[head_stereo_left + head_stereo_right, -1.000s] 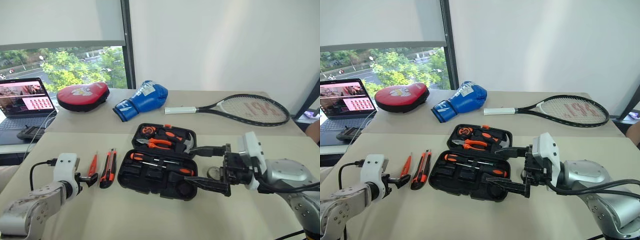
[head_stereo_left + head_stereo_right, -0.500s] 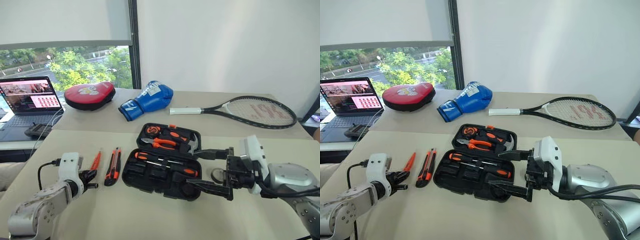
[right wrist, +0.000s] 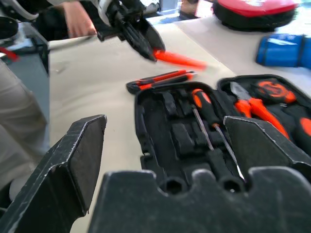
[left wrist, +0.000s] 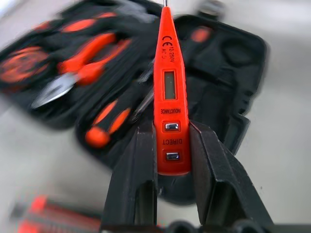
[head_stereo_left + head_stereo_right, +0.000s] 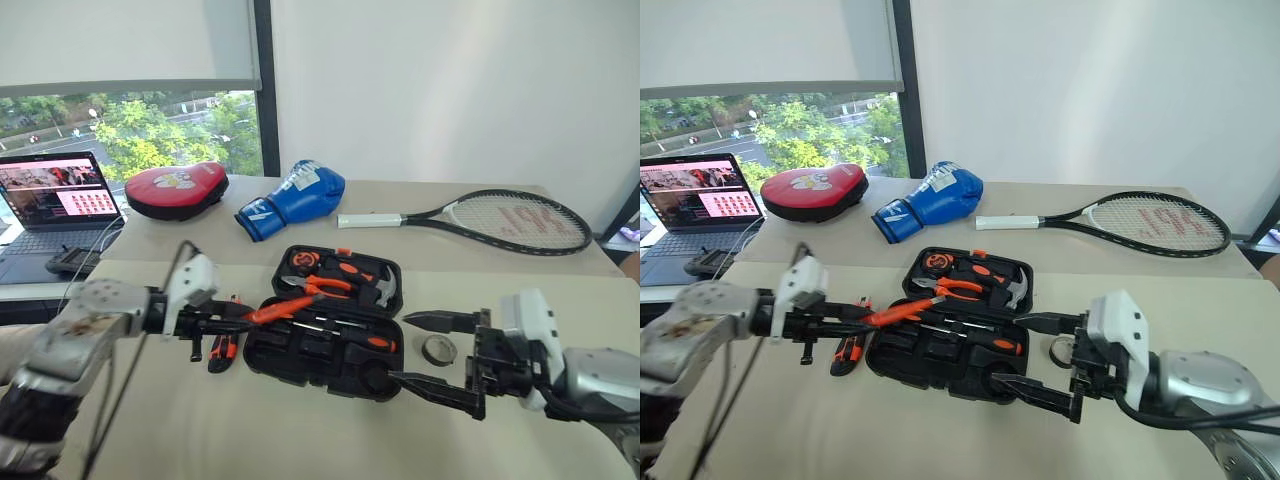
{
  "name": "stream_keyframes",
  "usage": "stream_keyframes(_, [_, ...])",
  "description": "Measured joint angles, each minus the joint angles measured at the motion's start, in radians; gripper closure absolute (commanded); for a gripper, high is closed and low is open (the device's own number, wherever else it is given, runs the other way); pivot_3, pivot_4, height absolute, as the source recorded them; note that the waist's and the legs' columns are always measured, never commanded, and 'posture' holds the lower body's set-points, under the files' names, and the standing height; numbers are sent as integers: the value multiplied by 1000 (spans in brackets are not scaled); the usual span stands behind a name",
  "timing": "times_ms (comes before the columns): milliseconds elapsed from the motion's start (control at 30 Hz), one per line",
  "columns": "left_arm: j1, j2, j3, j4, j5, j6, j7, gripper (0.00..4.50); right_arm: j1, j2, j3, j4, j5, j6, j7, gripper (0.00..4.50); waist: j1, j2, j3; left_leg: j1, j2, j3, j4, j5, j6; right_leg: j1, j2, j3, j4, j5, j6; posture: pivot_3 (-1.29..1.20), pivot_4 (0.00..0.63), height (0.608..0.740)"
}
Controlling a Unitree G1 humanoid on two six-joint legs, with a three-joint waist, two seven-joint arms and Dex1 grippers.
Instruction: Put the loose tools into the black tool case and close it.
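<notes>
The black tool case (image 5: 290,352) lies open on the table, with two long screwdrivers (image 5: 335,330) in its near half and pliers and a hammer in its far half. My left gripper (image 5: 228,318) is shut on the small orange screwdriver (image 5: 275,308), held level above the case's left edge with its tip pointing over the case. From the left wrist the screwdriver (image 4: 167,87) sits clamped between both fingers (image 4: 138,174). The utility knife (image 5: 225,345) lies on the table left of the case. A dark tape roll (image 5: 437,349) rests right of it. My right gripper (image 5: 440,352) hangs open by the case's right end, holding nothing.
A laptop (image 5: 55,200) stands at the far left, with a red punching pad (image 5: 175,190), a blue boxing glove (image 5: 295,198) and a tennis racket (image 5: 480,218) along the back of the table. Bare tabletop stretches in front of the case.
My left gripper closed on the small orange screwdriver, lifted it off the table and swung it right over the case. My right gripper drew slightly back, still open.
</notes>
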Motion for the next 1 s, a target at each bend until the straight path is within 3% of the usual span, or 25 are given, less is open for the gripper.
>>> stream_keyframes(167, [-232, -146, -190, 355, 206, -278, -127, 4026, 145, -6, -109, -73, 7, 2, -23, 0, 3, -1, 1, -3, 0, 0, 5, -1, 2, -1, 1, -1, 1, 1, 3, 0, 150, 740])
stream_keyframes(367, [-332, -226, -243, 594, 299, -462, -221, 4026, 305, 1, -243, -142, 35, 1, -35, 0, -7, -3, 2, -6, 0, 1, 13, -5, 9, 0, 0, 2, 1, 2, 8, 0, 150, 740])
stream_keyframes(667, [-374, -275, -233, 723, 338, -566, -242, 4026, 371, 4, -283, -191, 76, -2, -80, 0, -2, -4, 2, -5, 1, 1, 16, -6, 10, 1, -1, 2, 1, 4, 10, 0, 150, 740])
stream_keyframes(1000, [-369, -267, -229, 699, 348, -530, -238, 4026, 362, -5, -277, -186, 76, -18, -93, 0, -3, -4, 2, -5, 1, 0, 17, -6, 10, 1, -1, 2, 2, 4, 10, 0, 150, 740])
